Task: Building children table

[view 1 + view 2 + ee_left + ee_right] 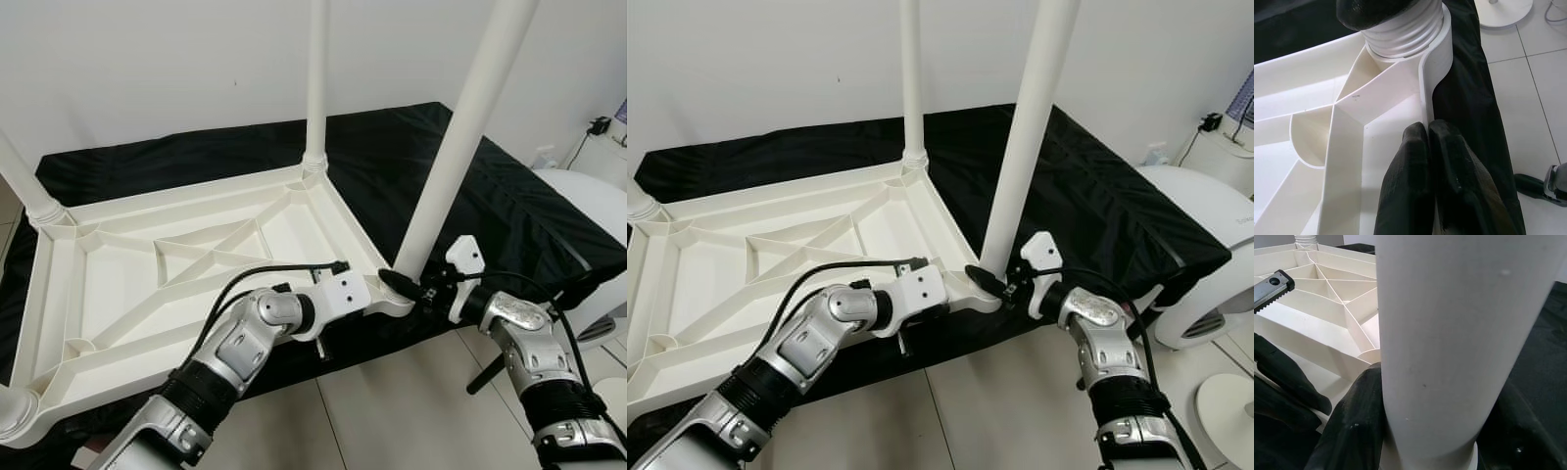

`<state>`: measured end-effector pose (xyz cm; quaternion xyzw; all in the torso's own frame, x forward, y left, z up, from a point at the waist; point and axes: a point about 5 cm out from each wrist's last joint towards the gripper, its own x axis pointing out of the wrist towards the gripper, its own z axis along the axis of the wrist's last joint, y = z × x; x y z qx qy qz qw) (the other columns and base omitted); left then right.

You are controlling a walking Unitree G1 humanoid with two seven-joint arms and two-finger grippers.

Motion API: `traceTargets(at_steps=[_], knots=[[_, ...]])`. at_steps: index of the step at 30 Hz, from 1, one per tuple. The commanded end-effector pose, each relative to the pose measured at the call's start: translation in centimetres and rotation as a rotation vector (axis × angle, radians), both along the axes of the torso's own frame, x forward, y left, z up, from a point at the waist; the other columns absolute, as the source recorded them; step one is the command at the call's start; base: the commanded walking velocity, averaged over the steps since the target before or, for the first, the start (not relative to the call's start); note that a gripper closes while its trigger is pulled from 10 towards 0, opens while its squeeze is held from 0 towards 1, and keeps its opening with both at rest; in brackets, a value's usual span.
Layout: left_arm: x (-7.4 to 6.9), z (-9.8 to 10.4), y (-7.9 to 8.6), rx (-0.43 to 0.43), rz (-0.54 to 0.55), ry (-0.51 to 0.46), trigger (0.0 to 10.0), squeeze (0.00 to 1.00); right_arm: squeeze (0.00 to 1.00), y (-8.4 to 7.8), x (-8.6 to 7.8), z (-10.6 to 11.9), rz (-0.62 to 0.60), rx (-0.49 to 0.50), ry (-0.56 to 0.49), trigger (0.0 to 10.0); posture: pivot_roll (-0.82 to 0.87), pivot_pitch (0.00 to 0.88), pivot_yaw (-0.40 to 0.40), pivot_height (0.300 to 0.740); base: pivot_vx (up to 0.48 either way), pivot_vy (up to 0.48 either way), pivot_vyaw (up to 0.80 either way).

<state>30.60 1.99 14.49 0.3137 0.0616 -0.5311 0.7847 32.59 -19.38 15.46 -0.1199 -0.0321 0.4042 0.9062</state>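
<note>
While the upturned white tabletop [186,264] lies on a black cloth [509,211], the right gripper [404,285] clasps a table leg [453,147] at its base. Left wrist view: the left gripper [1427,131] pinches the rim beside that corner. Right wrist view: fingers [1352,426] wrap the leg.

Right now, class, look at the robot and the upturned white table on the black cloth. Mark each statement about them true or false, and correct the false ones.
1. The table top lies underside up on the black cloth. True.
2. The right gripper grips the base of the nearest leg. True.
3. The left gripper holds a screwdriver. False: it pinches the table's edge rim.
4. The table rests on bare floor tiles. False: it lies on the cloth.
5. All legs lie flat. False: those in view stand upright in corner sockets.
</note>
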Motion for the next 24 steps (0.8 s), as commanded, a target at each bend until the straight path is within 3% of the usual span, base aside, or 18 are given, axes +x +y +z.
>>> traceTargets(at_steps=[1, 10, 24], knots=[[-0.3, -0.7, -0.1, 0.036, -0.029, 0.031, 10.0, 0.00, 0.00, 0.2, -0.1, -0.4, 0.007, -0.019, -0.002, 10.0, -0.08, 0.057, 0.042, 0.740, 0.000, 0.000, 0.00], [-0.4, -0.8, -0.1, 0.035, -0.030, 0.034, 10.0, 0.00, 0.00, 0.5, 0.0, -0.5, -0.056, 0.033, -0.009, 10.0, -0.09, 0.056, 0.040, 0.740, 0.000, 0.000, 0.00], [-0.5, -0.9, -0.3, 0.030, -0.030, 0.032, 10.0, 0.00, 0.00, 2.8, -0.8, -1.1, -0.211, 0.177, -0.035, 10.0, -0.09, 0.038, 0.031, 0.740, 0.000, 0.000, 0.00]])
